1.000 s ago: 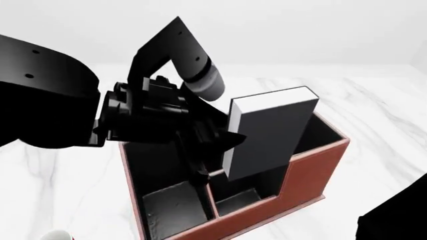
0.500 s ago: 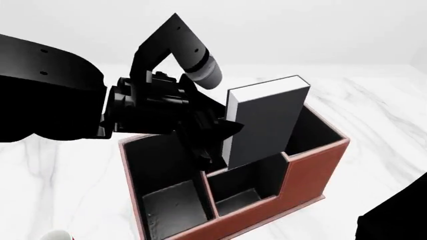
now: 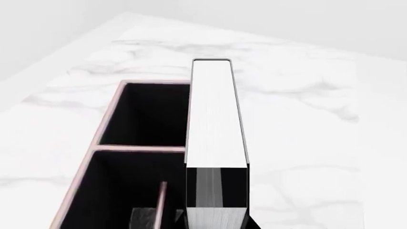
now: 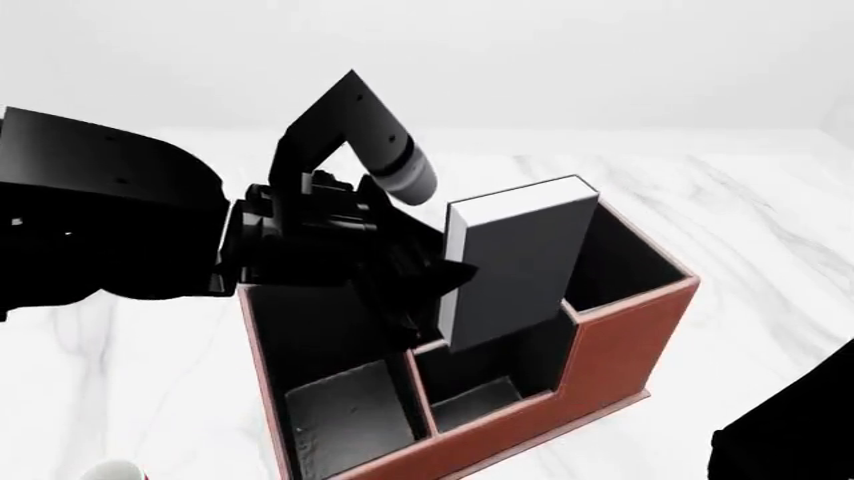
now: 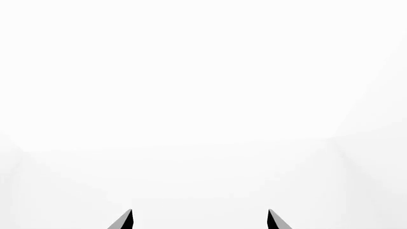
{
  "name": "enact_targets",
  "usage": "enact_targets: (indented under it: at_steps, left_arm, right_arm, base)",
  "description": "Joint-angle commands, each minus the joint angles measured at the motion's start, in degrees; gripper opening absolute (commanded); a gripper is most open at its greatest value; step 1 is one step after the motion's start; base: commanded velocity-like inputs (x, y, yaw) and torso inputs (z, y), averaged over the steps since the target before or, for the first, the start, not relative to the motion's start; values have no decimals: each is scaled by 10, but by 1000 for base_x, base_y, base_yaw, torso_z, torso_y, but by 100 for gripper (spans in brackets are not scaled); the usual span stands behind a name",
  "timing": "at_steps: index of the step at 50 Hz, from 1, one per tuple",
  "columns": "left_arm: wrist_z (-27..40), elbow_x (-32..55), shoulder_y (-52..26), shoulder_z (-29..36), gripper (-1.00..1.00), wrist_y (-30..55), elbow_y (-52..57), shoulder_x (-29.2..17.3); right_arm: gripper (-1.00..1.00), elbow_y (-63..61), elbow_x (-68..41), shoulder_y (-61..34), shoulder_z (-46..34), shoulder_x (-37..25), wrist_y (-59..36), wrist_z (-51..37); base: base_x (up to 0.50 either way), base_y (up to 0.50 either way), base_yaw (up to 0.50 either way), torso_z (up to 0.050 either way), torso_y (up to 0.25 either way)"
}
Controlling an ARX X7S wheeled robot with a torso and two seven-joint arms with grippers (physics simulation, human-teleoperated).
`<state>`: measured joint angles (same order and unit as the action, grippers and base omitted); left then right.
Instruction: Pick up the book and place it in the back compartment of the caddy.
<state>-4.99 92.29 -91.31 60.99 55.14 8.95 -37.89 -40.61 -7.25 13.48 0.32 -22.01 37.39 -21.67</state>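
Note:
My left gripper (image 4: 430, 283) is shut on the dark grey book (image 4: 514, 262) and holds it by its spine side, tilted, with white page edges up. The book's lower end hangs over the middle bay of the red-brown caddy (image 4: 617, 350), level with the rim. In the left wrist view the book's page edges (image 3: 214, 119) run away from the left gripper (image 3: 216, 222), over the caddy's rim (image 3: 106, 125) and a cross wall (image 3: 140, 148). My right gripper (image 5: 199, 220) is open and empty, facing blank white.
The caddy stands on a white marble table (image 4: 747, 220). A mug's pale rim (image 4: 104, 470) shows at the bottom left edge. My right arm (image 4: 787, 435) fills the bottom right corner. The left arm's elbow (image 4: 350, 120) rises above the caddy.
The left gripper has carried the book a little leftward, still over the middle bay. The right arm has not moved.

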Motion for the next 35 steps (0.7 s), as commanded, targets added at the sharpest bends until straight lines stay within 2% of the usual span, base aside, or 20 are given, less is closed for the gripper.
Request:
enact_targets:
  at_steps: [1,35]
  left_arm:
    - [-13,-18,7,-19,-100,-22,-3,4]
    - [-19,-38,44,-4,-100,-39,0,11]
  right_arm:
    - [100,-1,11,1,10,8,-1,8]
    - [100,3,14,1,7,4,2,2]
  base:
    - [0,0,0,0,0]
    - [0,0,0,1,1]
